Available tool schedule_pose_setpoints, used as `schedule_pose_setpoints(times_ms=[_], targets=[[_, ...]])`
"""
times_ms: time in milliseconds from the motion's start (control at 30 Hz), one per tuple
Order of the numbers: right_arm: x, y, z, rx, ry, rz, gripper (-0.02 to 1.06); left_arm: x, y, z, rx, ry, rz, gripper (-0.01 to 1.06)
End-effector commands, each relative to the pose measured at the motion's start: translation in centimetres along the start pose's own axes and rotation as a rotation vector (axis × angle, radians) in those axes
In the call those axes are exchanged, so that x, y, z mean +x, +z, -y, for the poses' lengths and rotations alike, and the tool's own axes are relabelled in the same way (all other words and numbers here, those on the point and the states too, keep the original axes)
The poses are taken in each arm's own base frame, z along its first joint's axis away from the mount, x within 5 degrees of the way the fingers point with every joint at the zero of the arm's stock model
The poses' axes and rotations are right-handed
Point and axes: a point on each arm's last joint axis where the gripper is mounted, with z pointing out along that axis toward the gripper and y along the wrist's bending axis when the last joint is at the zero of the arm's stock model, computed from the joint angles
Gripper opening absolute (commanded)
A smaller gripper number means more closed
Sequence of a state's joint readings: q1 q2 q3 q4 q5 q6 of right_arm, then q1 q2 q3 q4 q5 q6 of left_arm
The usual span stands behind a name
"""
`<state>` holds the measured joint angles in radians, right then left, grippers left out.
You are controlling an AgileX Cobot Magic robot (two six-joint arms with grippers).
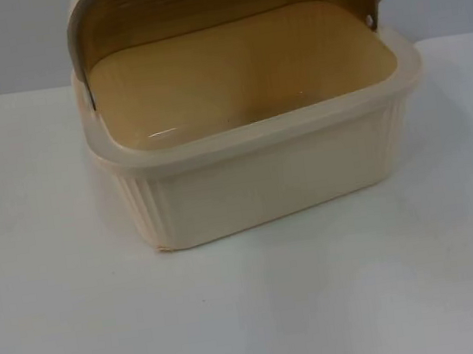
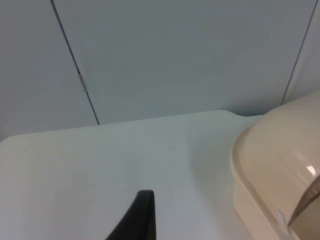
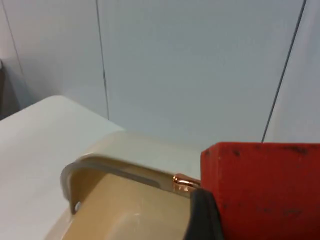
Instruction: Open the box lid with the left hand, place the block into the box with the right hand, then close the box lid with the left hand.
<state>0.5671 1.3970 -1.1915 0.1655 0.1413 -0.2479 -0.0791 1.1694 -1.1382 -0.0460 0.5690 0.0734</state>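
Top view, table (image 1: 66, 339): white, ended at grey partition wall (image 1: 9, 41).
Box (image 1: 262, 173): cream, lid (image 1: 222, 0) raised, interior bare.
Right gripper (image 3: 210, 220): above box, clamped red block (image 3: 265, 190).
Left gripper (image 2: 137, 220): beside box; finger spread, cannot tell.

Reading no text, labels, brand marks or numbers anywhere. Finding nothing printed on the box (image 1: 262, 173), its raised lid (image 1: 222, 0), the red block (image 3: 262, 187), the table (image 1: 255, 314) or the partition wall (image 2: 175, 55). Seeing only dark scuffs on the block, not forming any characters.
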Motion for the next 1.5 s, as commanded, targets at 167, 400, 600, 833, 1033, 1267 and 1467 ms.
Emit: schedule_pose_setpoints(times_ms=[167, 400, 600, 833, 1033, 1267, 1467], targets=[[2.4, 2.1, -0.1, 0.021, 0.015, 0.018, 0.0, -0.2, -0.1, 0.0, 0.0, 0.001, 0.011, 1.03], [7.1, 6.7, -0.4, 0.01, 0.016, -0.137, 0.0, -0.2, -0.1, 0.0, -0.002, 0.005, 0.009, 1.03], [10.0, 9.0, 0.1, 0.023, 0.022, -0.204, 0.0, -0.2, -0.1, 0.0, -0.002, 0.005, 0.007, 1.03], [13.0, 11.2, 1.5, 0.069, 0.033, -0.229, 0.0, -0.2, -0.1, 0.0, -0.002, 0.005, 0.007, 1.03], [14.2, 12.6, 1.5, 0.088, 0.027, -0.182, 0.0, -0.1, -0.1, 0.0, 0.0, 0.001, 0.005, 1.03], [15.2, 13.8, 1.6, 0.094, 0.025, -0.176, 0.0, -0.1, -0.1, 0.0, 0.0, 0.001, 0.005, 1.03], [14.7, 14.9, 1.7, 0.094, 0.023, -0.161, 0.0, -0.1, -0.1, 0.0, 0.0, 0.001, 0.005, 1.03]])
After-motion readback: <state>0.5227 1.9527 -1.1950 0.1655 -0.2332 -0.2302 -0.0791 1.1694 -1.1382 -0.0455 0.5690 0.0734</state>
